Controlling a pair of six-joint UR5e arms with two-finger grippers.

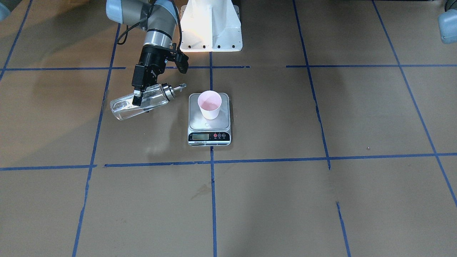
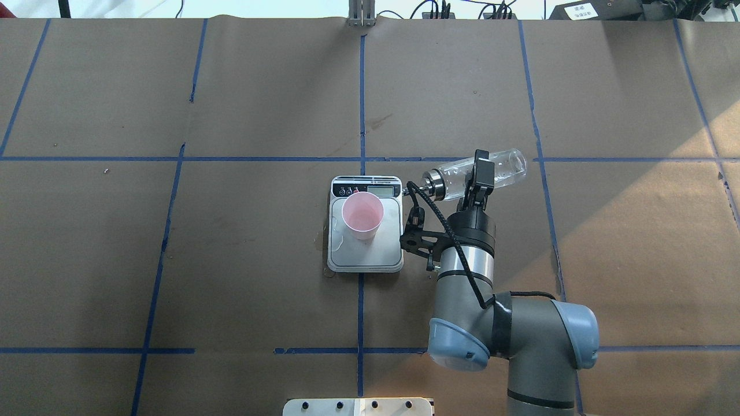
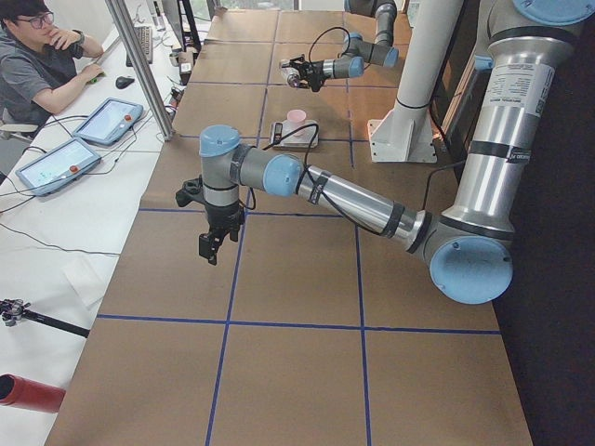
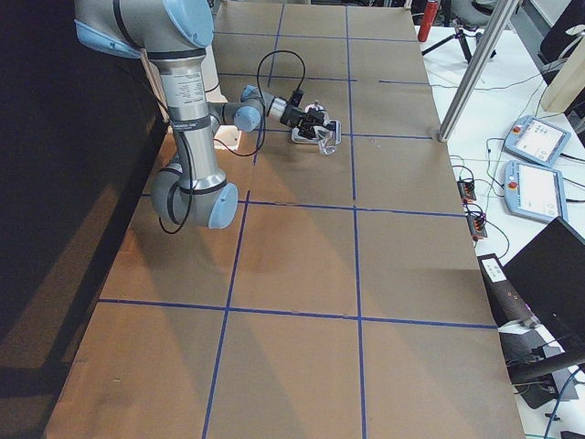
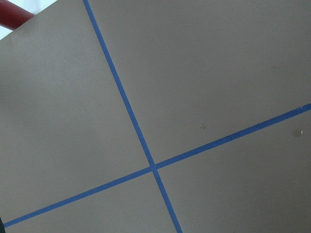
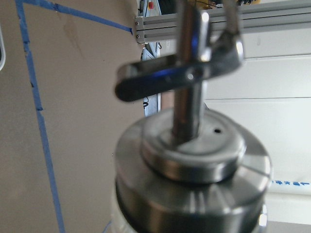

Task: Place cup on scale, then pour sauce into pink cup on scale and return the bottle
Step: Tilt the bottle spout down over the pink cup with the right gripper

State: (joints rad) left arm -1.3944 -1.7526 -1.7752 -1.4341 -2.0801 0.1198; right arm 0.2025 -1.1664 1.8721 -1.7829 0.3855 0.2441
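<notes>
The pale pink cup stands upright on the scale, toward its back half; both also show in the overhead view, cup and scale. My right gripper is shut on the clear glass bottle and holds it tilted almost level above the table, beside the scale. The silver cap and spout point toward the cup but stop short of it. The right wrist view shows the cap close up. I cannot make out the liquid. My left gripper hangs far off; it is open and empty.
The white robot pedestal stands behind the scale. Blue tape lines cross the brown table paper. An operator sits with tablets beyond the table's far edge. A red cylinder lies off the table's corner.
</notes>
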